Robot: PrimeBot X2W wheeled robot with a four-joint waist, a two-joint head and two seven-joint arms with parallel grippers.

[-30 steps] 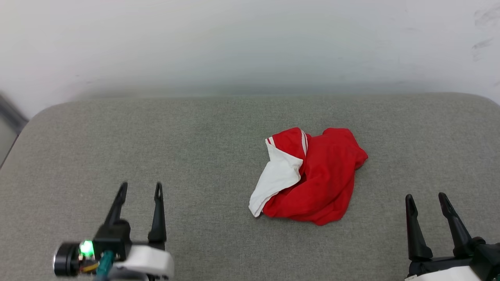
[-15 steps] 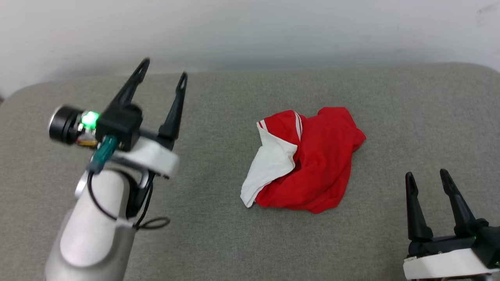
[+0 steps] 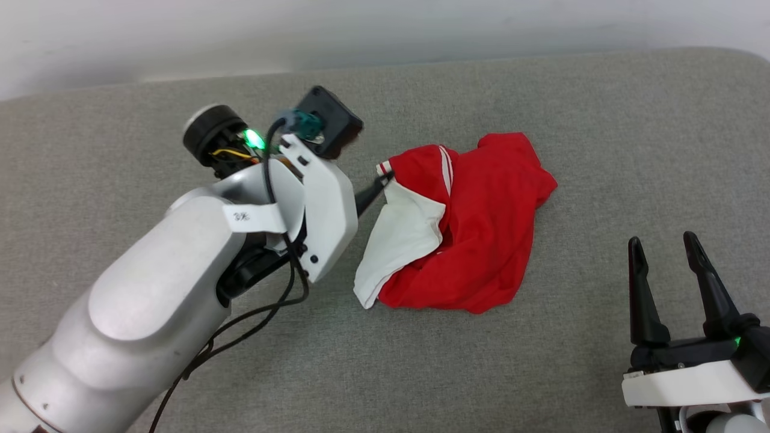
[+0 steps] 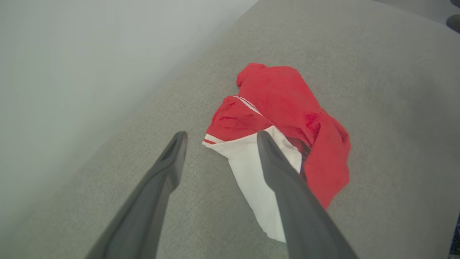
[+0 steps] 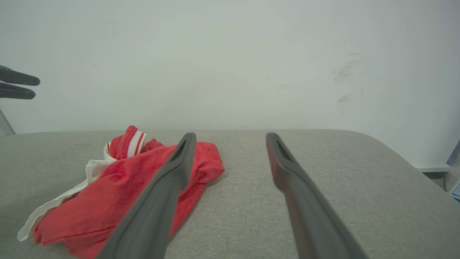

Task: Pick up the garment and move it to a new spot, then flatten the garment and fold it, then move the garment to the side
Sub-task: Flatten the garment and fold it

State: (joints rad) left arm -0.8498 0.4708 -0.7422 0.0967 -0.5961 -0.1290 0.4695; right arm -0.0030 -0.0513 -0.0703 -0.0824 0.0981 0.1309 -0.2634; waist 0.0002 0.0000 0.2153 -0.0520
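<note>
The garment (image 3: 475, 234) lies crumpled on the grey cushion (image 3: 541, 373), red with a white sleeve folded over its left side. My left arm reaches in from the lower left, and one dark finger (image 3: 374, 191) points at the striped sleeve edge. In the left wrist view my left gripper (image 4: 221, 135) is open, with the garment (image 4: 291, 104) just beyond and under its right fingertip. From the right wrist view its fingers (image 5: 18, 84) hang above the cloth. My right gripper (image 3: 662, 240) stands open and holds nothing, right of the garment (image 5: 118, 187).
A pale wall (image 3: 385, 24) runs along the cushion's far edge. Bare grey cushion (image 3: 631, 120) spreads to the right of the garment, as well as behind it and in front. A loose black cable (image 3: 252, 319) hangs from my left forearm.
My left arm has swung up from the lower left and turned right, bringing its open fingers over the garment's sleeve. The camera has tipped down. The right gripper and the garment stay put.
</note>
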